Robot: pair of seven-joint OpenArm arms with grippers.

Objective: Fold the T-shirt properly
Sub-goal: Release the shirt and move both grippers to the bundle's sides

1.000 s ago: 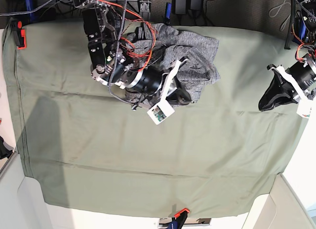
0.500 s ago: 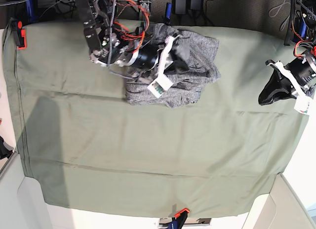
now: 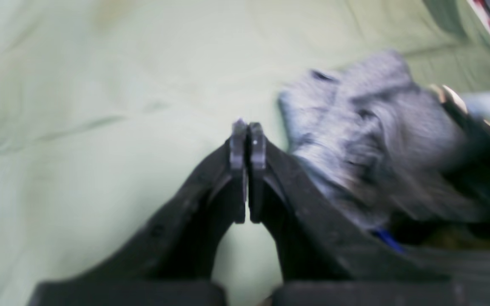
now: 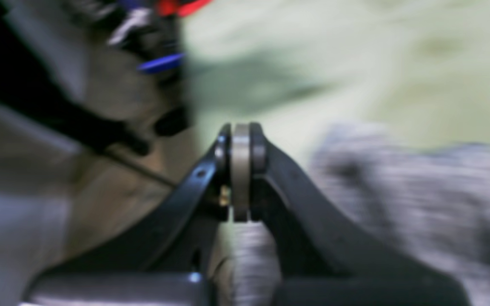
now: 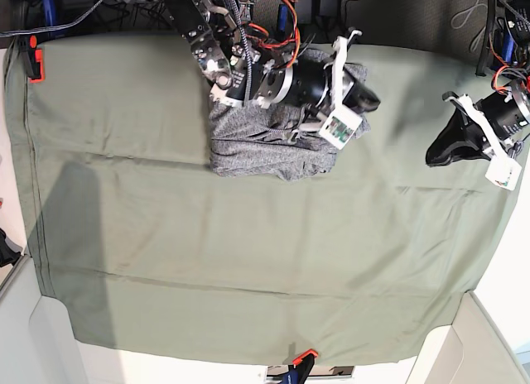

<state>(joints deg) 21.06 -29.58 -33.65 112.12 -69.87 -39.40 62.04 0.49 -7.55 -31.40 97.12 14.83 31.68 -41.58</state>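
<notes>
The heather-grey T-shirt (image 5: 265, 148) lies bunched in a rough block at the back middle of the olive-green sheet (image 5: 248, 260). My right arm reaches across it from the back left. Its gripper (image 5: 370, 98) is shut over the shirt's right edge. In the right wrist view the gripper (image 4: 240, 131) shows a pale strip between its pads; I cannot tell if that is cloth. The shirt (image 4: 419, 204) blurs to its right. My left gripper (image 5: 432, 158) hangs shut and empty at the far right, well clear of the shirt (image 3: 355, 127); its tips (image 3: 247, 127) meet.
The sheet covers the whole table. Red clamps hold it at the back left (image 5: 33, 57) and the front edge (image 5: 302, 357). Red and black cables (image 5: 265, 20) trail from the right arm at the back. White panels flank the front corners.
My right arm swung from the shirt's front edge up to the back and across to its right edge. The left gripper drifted slightly. The shirt's right part now lies under the arm.
</notes>
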